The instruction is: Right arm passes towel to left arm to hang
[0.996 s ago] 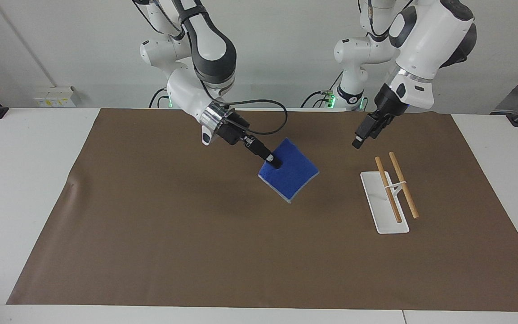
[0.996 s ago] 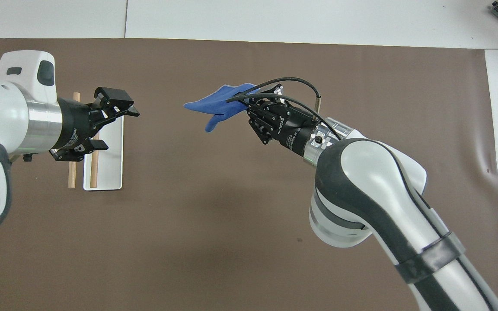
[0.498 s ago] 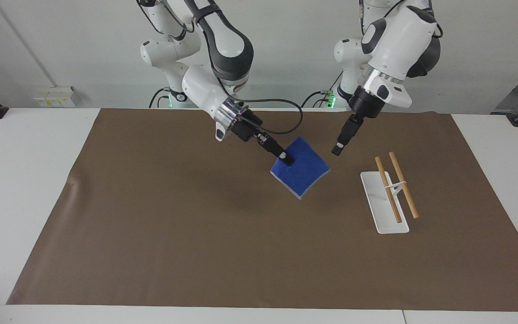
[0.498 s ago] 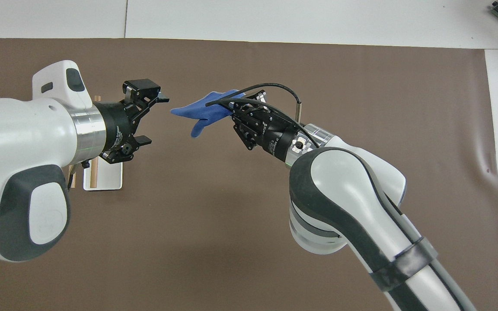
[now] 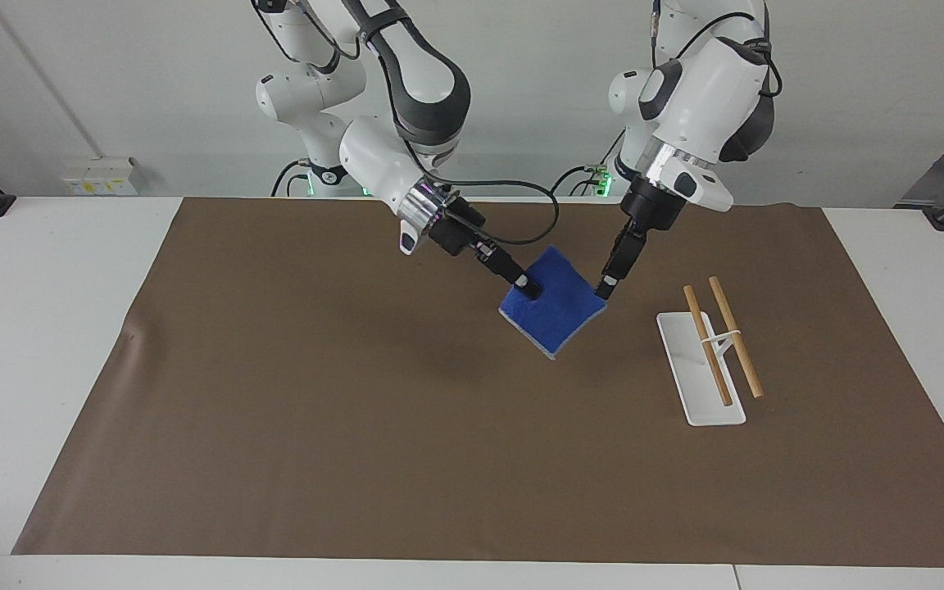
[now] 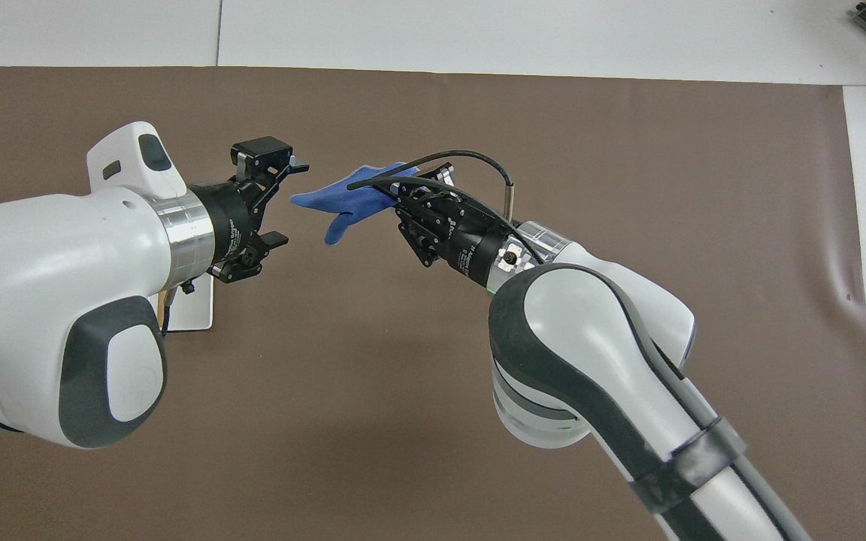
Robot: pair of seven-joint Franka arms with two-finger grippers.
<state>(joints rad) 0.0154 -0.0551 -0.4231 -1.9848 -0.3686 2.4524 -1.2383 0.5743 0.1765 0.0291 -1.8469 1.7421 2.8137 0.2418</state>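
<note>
Handover is the step in hand: the blue towel hangs in the air over the brown mat near the middle of the counter, clamped at one edge in the right tool, whose fingertips are pressed together on the cloth. To do it well, I judge the left tool should slide its spread fingers over the towel's free corner, one in front of and one behind the cloth, and close firmly before the right lets go; releasing early would drop it. The left tool sits just beside that corner, fingers apart, holding nothing. Both arms slope down toward each other from their bases, wrists angled inward, tools nearly meeting. The white rack with two wooden rods stands toward the left arm's end of the counter, bare.
</note>
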